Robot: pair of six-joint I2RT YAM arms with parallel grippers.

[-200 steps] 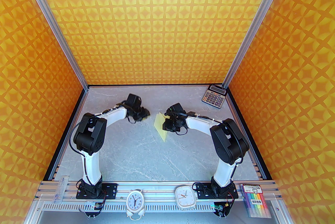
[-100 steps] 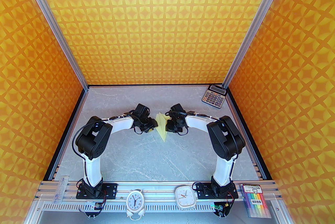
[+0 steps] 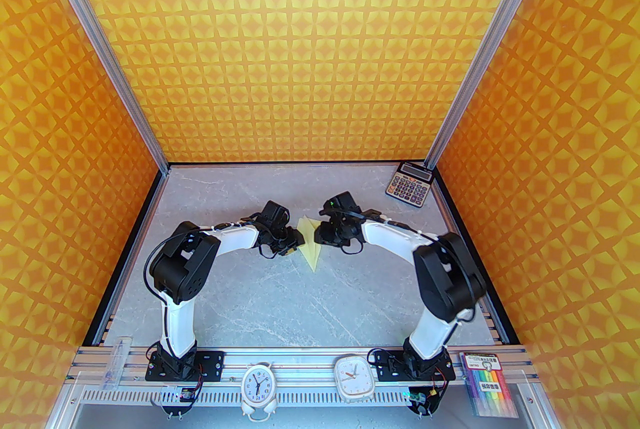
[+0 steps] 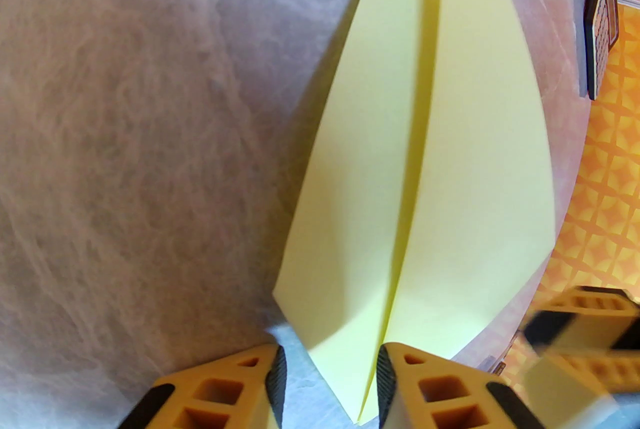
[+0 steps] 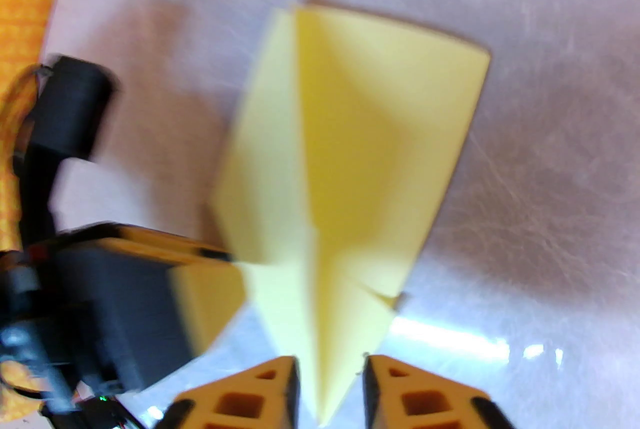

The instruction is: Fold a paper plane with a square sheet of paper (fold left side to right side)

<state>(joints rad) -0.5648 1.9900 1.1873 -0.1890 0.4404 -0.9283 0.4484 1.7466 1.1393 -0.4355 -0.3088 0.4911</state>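
1. The paper plane (image 3: 311, 244) lies near the middle of the grey marbled worktop (image 3: 280, 307). It is a pale yellow dart, with its point toward the arm bases and its wider end toward the back wall.
2. The left gripper (image 3: 296, 239) sits just beside the plane's left edge and the right gripper (image 3: 320, 237) just beside its right edge. The plane lies between them.
3. In the left wrist view, the left gripper (image 4: 330, 357) has its jaws spread. The lower end of the paper plane (image 4: 400, 141) reaches into the gap between them.
4. In that same view the plane shows two long flaps side by side with a shaded fold line between them. One pad stands close against the paper, but I cannot tell whether it touches.
5. The right wrist view is blurred. The right gripper (image 5: 331, 367) also has its jaws apart, with the narrow end of the paper plane (image 5: 360, 141) between them and not pinched.
6. A grey calculator (image 3: 408, 184) lies in the far right corner of the worktop, well apart from the plane.
7. On the front rail stand a round clock (image 3: 257, 384) and a square clock (image 3: 352, 374). A pack of coloured markers (image 3: 492, 389) lies at the right end.
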